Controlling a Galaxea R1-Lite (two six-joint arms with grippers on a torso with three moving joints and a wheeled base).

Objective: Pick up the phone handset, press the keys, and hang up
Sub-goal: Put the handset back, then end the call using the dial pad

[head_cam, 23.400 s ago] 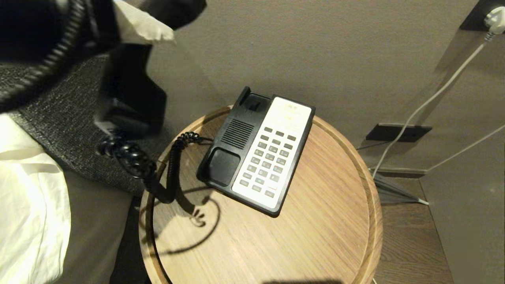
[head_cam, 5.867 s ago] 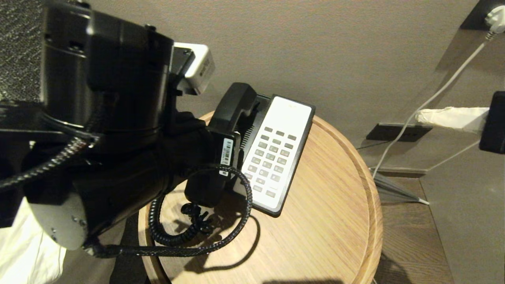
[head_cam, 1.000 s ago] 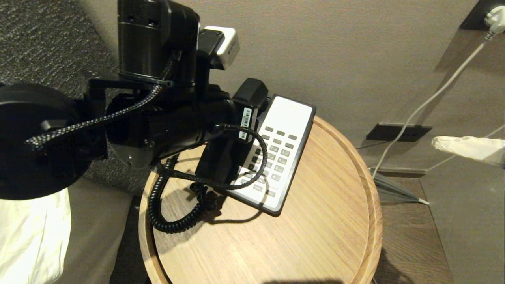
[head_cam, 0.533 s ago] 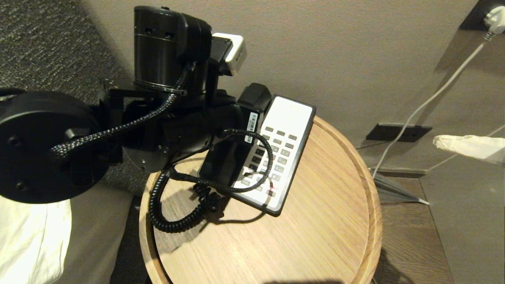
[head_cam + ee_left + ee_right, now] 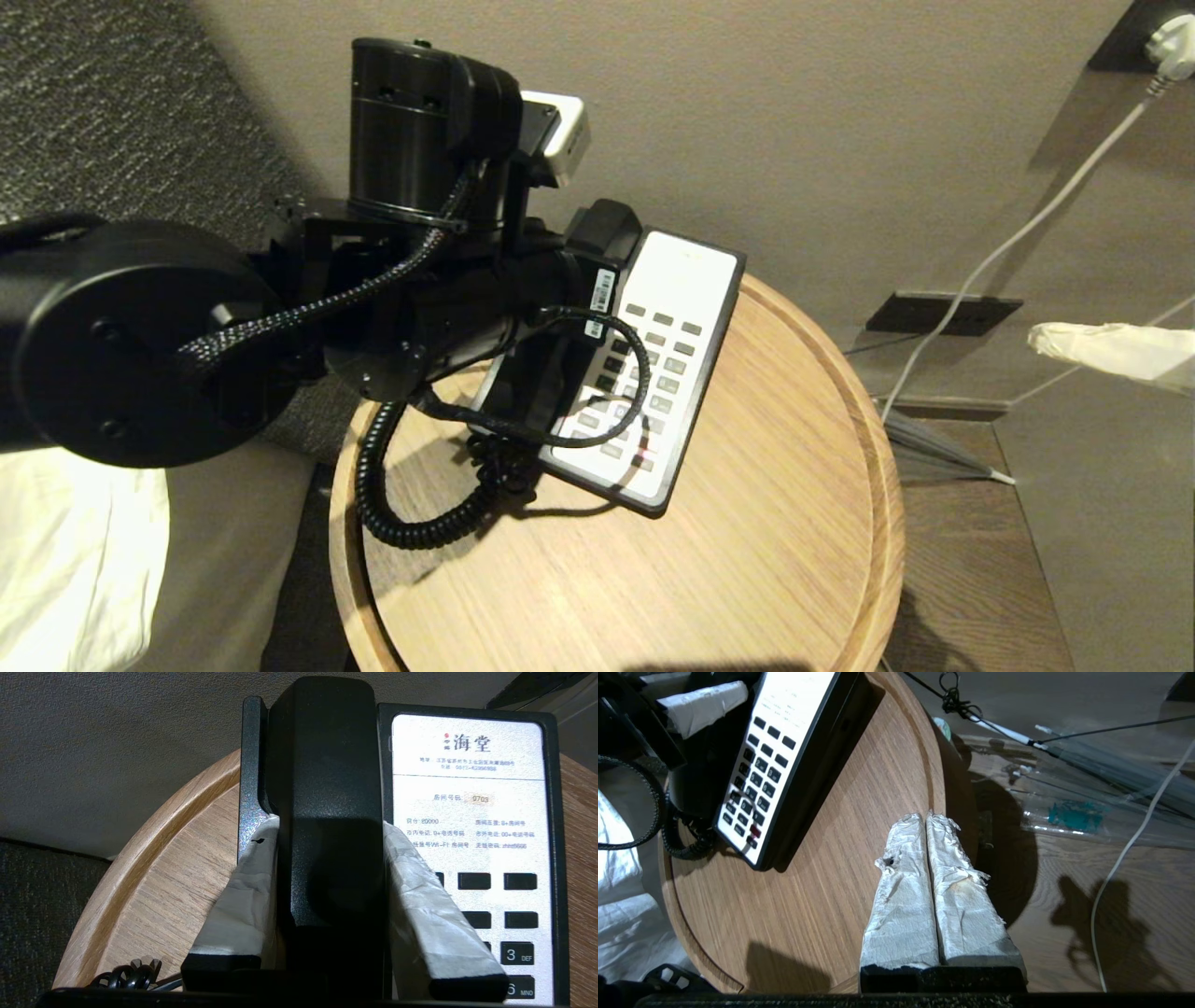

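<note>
Head view: against the frame of a second ago, the left arm has slid to the right and slightly down in the picture, but not the phone handset [image 5: 605, 229], whose dark end has hardly moved. A small red key shows low on the keypad. I judge the key-pressing done and the hang-up under way: the handset looks lined up with the cradle on the base's left side and, as far as I can tell, already resting in it.

In the left wrist view the left tool [image 5: 327, 905] is clamped on the handset [image 5: 327, 788], one wrapped finger [image 5: 243, 896] on each flank, the receiver lying parallel to the white faceplate [image 5: 467, 788]. The right tool [image 5: 928, 891] hangs off to the right, beyond the tabletop edge, its two wrapped fingers pressed together and holding nothing.

Around: a round wooden tabletop [image 5: 747, 560] with a raised rim, the coiled cord [image 5: 411, 523] looping at centre left beside the base, and white bedding [image 5: 65, 560] at lower left. A white cable [image 5: 1008, 243] runs up the wall at upper right.

In the way: the arm's own braided cable [image 5: 616, 411] drapes across the keypad, and the coiled cord bunches near the base's lower end; either might snag as the left arm draws away.
</note>
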